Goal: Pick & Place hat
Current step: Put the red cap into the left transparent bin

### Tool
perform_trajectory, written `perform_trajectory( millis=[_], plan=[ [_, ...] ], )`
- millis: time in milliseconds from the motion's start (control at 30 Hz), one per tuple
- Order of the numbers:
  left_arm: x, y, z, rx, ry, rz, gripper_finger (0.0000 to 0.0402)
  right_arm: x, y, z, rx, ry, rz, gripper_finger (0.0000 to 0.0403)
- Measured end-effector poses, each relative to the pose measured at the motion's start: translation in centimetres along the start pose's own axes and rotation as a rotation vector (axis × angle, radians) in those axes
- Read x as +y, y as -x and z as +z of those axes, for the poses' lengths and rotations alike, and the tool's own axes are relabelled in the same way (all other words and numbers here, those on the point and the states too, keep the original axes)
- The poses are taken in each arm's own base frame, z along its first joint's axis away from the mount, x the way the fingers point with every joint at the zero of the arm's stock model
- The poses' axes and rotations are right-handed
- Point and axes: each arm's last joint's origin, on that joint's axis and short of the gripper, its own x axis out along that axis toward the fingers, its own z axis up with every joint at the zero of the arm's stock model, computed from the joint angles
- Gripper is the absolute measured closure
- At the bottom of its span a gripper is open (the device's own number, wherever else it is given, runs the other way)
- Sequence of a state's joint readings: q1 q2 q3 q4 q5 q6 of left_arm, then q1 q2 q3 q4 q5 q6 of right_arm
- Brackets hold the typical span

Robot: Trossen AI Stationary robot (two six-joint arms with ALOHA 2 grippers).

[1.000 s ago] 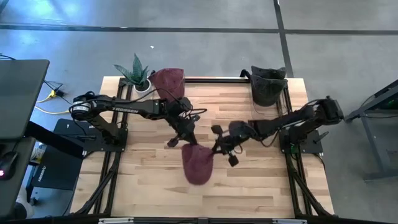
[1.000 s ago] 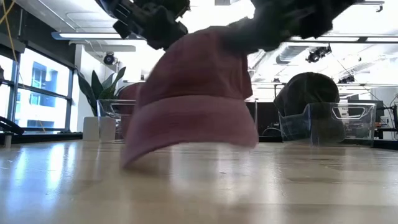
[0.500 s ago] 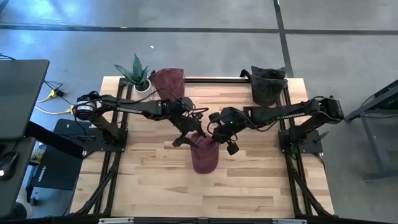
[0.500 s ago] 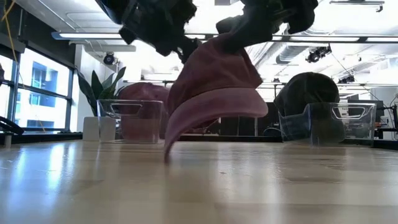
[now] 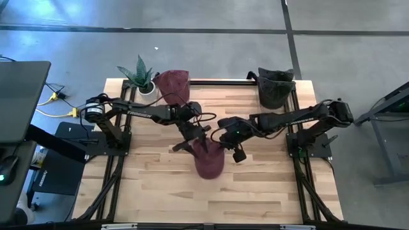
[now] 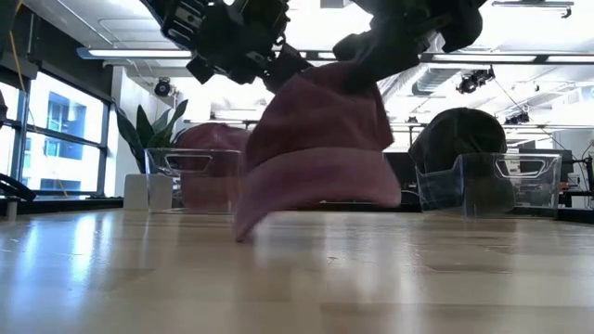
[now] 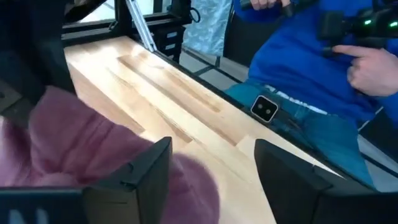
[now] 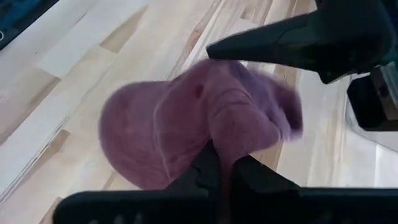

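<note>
A maroon hat (image 5: 208, 163) hangs at the table's middle, also in the low view (image 6: 316, 148). My right gripper (image 5: 225, 139) is shut on its crown; the right wrist view shows it (image 8: 224, 163) too. My left gripper (image 5: 192, 139) is open right beside the crown on its left. In the left wrist view (image 7: 211, 168) the hat (image 7: 68, 143) lies outside one finger and part of it also shows between the fingers. I cannot tell whether that finger touches the hat. My right gripper pinches a bunched fold of the hat's crown (image 8: 231, 146) between its two fingers, coming slanting down from the table's right. The hat hangs below the fingers, brim tilted, its lower corner (image 6: 243, 232) at or just above the table.
A clear bin holding another maroon hat (image 5: 174, 83) stands at the far left beside a potted plant (image 5: 137, 73). A clear bin with a dark hat (image 5: 275, 88) stands at the far right. A person in blue (image 7: 311, 68) sits past the table's near edge.
My right gripper has gone toward the far edge, holding the hat's crown. The hat still hangs with its brim tilted. My left gripper has stayed close beside the crown.
</note>
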State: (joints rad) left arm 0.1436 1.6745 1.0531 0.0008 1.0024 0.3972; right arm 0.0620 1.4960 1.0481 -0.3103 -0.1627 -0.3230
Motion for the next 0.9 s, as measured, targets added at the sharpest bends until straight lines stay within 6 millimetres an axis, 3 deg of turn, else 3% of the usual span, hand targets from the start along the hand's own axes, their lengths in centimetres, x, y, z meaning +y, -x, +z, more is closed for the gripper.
perform_trajectory(
  millis=[133, 300, 367, 467, 600, 733, 900],
  plan=[
    [-0.5, 0.7, 0.9, 0.013, -0.015, 0.076, 0.0203, 0.0, 0.0, 0.0, -0.001, 0.0, 0.007, 0.0395],
    [-0.2, 1.7, 2.0, 0.113, -0.058, 0.447, 0.0212, 0.7, -0.1, 0.2, -0.011, 0.105, 0.034, 0.04],
    [0.1, 2.1, 1.7, 0.123, -0.044, 0.469, 0.0209, 1.2, -0.2, 0.4, -0.02, 0.177, 0.038, 0.0398],
    [0.8, 2.1, 1.3, 0.07, -0.045, 0.379, 0.0194, 1.6, -0.2, 0.6, -0.024, 0.273, 0.026, 0.0398],
    [2.2, 1.0, -0.8, 0.016, 0.056, 0.23, 0.0168, 1.5, -0.2, 0.7, -0.003, 0.348, -0.03, 0.04],
    [2.9, 0.2, -1.1, -0.018, 0.085, 0.15, 0.0154, 1.3, -0.2, 0.6, 0.032, 0.353, -0.09, 0.0397],
    [3.5, -0.6, -1.6, -0.07, 0.117, -0.078, 0.0159, 1.3, -0.2, 0.1, 0.095, 0.31, -0.115, 0.04]
  ],
)
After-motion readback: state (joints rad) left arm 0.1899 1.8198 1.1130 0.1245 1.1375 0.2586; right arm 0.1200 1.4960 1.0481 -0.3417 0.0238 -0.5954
